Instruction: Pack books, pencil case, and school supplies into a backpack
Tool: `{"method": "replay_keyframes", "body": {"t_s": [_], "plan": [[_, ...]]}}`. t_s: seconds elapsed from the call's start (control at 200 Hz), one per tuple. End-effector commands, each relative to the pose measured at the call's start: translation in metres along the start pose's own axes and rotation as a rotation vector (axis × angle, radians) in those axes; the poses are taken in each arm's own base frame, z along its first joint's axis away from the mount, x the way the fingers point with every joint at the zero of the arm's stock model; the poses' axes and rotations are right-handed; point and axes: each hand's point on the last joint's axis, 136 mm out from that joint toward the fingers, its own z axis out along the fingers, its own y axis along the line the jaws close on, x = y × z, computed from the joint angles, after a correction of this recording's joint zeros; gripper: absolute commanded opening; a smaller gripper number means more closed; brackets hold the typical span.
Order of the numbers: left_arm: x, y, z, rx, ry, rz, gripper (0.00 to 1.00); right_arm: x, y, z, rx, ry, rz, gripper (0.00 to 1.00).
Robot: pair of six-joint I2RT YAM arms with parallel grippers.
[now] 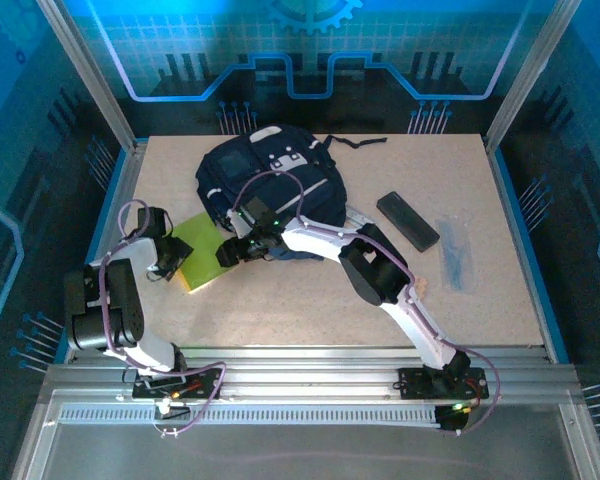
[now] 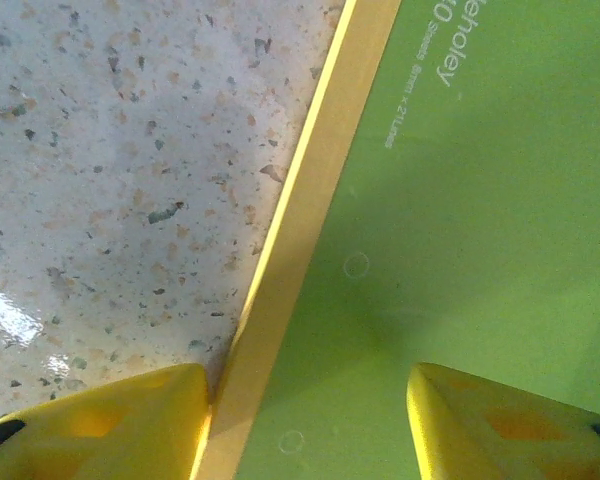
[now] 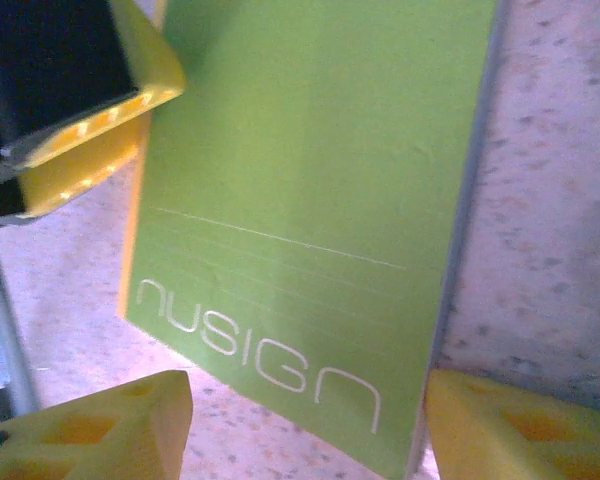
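The lime green book (image 1: 202, 248) lies left of the navy backpack (image 1: 270, 185), its spine strip yellow. My left gripper (image 1: 172, 258) is at the book's left edge, open. In the left wrist view its fingers (image 2: 110, 420) straddle the yellow spine and the green cover (image 2: 480, 250). My right gripper (image 1: 227, 255) is open at the book's right edge. In its wrist view its gripper (image 3: 305, 430) spans the green book's corner (image 3: 300, 200). The black pencil case (image 1: 407, 221) lies to the right. The tan pad shows partly beside my right arm.
A pale blue-grey narrow item (image 1: 455, 255) lies right of the pencil case. A small white bar (image 1: 356, 214) sticks out by the backpack's right side. A black strap (image 1: 355, 142) trails behind the backpack. In the right wrist view the left gripper's yellow finger (image 3: 100, 110) is close by.
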Motion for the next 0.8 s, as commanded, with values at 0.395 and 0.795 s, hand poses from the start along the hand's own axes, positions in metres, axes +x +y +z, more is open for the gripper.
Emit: {"method": "replay_keyframes", "body": {"t_s": [0.395,0.795], "plan": [[0.031,-0.002,0.016,0.035,0.073,-0.006,0.57,-0.027,0.044,-0.003,-0.209,-0.066,0.096,0.59],[0.027,-0.004,0.006,0.041,0.050,0.012,0.58,-0.029,0.034,-0.016,-0.080,-0.055,0.139,0.44]]}}
